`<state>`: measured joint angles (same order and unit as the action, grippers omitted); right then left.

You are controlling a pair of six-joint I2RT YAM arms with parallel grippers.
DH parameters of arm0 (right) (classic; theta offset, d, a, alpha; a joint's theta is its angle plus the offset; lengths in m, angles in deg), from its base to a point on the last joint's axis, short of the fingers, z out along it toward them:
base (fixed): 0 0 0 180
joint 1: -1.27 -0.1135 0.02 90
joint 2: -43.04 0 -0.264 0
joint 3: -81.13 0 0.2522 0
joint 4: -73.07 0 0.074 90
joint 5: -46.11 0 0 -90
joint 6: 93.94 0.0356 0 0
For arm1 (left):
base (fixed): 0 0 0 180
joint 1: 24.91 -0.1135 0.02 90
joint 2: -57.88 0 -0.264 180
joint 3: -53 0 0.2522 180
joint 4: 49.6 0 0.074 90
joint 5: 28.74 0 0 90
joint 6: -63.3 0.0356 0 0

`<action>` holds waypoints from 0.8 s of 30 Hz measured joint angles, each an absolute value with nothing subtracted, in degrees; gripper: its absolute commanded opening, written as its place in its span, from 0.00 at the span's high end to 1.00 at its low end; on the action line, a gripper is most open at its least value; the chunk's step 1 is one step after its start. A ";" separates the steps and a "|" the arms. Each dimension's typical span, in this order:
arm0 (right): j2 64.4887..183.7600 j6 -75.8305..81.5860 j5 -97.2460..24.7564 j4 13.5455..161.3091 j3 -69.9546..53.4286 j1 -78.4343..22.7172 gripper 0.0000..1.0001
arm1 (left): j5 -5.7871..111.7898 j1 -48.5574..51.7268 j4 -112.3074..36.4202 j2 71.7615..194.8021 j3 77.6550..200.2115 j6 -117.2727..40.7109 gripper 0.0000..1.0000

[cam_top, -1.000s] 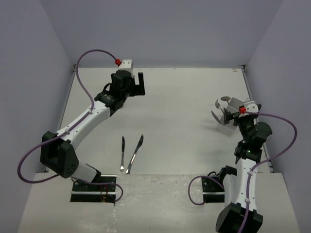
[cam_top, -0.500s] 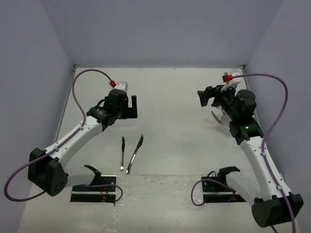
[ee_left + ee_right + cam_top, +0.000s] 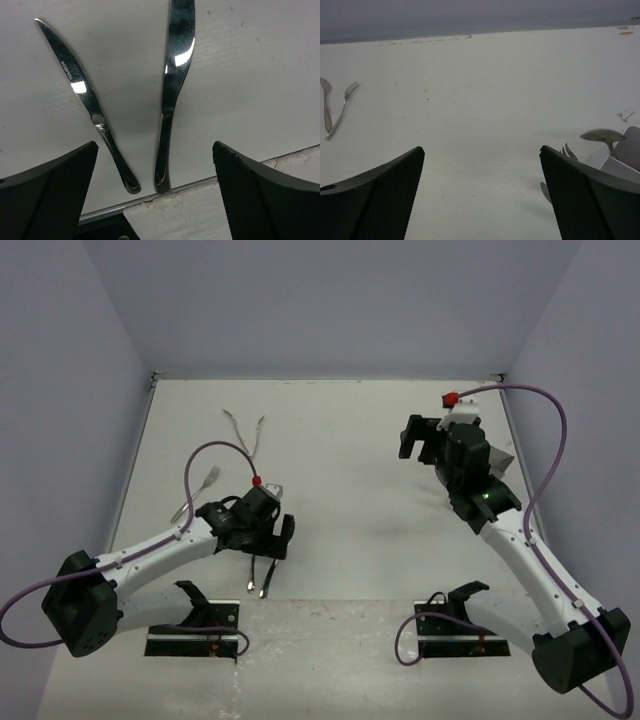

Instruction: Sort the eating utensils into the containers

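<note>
Two table knives, one on the left (image 3: 80, 90) and one on the right (image 3: 175, 75), lie side by side near the table's front edge, handles toward me. My left gripper (image 3: 155, 145) hangs open just above their middles, one finger on either side, touching neither. From above, only the knife handles (image 3: 258, 585) show below the left gripper (image 3: 265, 540). My right gripper (image 3: 420, 445) is open and empty above the right half of the table. The container (image 3: 625, 160), a pale box at the right, holds a spoon (image 3: 602, 136) and a fork (image 3: 567, 150). My right arm mostly hides the container (image 3: 503, 462) from above.
A spoon (image 3: 232, 425) and a fork (image 3: 258, 432) lie in a V at the back left, also in the right wrist view as spoon (image 3: 326, 105) and fork (image 3: 342, 110). Another fork (image 3: 207, 478) lies by the left arm. Grey walls enclose the table.
My left arm swung from the back of the table down over the two knives, uncovering utensils at the back left. My right arm lifted from the container and turned toward the table's middle.
</note>
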<state>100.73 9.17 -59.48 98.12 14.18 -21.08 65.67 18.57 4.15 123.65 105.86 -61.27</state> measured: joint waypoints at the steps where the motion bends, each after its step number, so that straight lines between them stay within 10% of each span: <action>1: 100.36 9.47 -59.90 98.14 14.23 -21.08 0.01 | 65.47 19.66 4.13 123.70 105.51 -61.71 0.04; 24: 91.18 22.91 -77.53 102.27 20.89 -20.97 0.01 | 69.78 27.07 1.90 135.65 105.00 -65.62 0.58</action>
<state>91.18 22.91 -77.53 102.27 20.89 -20.97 69.78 27.07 1.90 135.65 105.00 -65.62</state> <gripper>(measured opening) 0.990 0.477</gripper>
